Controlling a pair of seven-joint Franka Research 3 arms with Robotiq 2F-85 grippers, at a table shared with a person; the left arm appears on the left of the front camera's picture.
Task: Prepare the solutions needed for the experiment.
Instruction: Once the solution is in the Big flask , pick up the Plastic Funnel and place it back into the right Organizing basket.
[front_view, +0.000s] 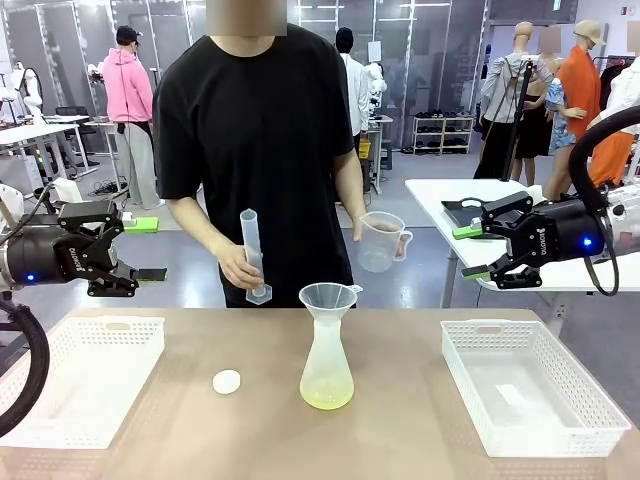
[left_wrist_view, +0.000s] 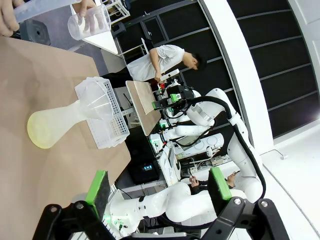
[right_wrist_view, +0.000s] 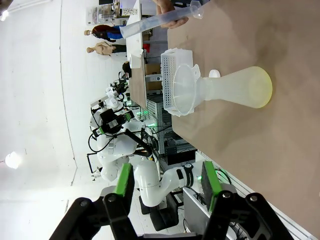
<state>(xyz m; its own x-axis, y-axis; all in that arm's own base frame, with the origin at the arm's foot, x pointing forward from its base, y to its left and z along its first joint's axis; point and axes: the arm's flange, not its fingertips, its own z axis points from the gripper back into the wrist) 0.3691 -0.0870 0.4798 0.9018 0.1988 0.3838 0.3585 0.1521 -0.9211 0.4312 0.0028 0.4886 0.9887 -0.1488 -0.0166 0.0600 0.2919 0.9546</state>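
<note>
A frosted conical flask (front_view: 327, 360) with a clear funnel (front_view: 328, 297) in its neck stands mid-table. A shallow layer of pale yellow-green solution (front_view: 326, 398) lies in its base, also seen as solution (left_wrist_view: 39, 134) and solution (right_wrist_view: 265, 87). Behind it the person holds a graduated cylinder (front_view: 253, 255) in one hand and a clear measuring jug (front_view: 381, 240) in the other. My left gripper (front_view: 147, 249) hovers open at the left, above the table's far edge. My right gripper (front_view: 470, 251) hovers open at the right. Both are empty, as left gripper (left_wrist_view: 158, 187) and right gripper (right_wrist_view: 166, 184) show.
A small white cap (front_view: 227, 381) lies left of the flask. A white perforated tray (front_view: 85, 375) sits at the left and another tray (front_view: 530, 385) at the right. Bare tabletop lies between the trays and in front of the flask.
</note>
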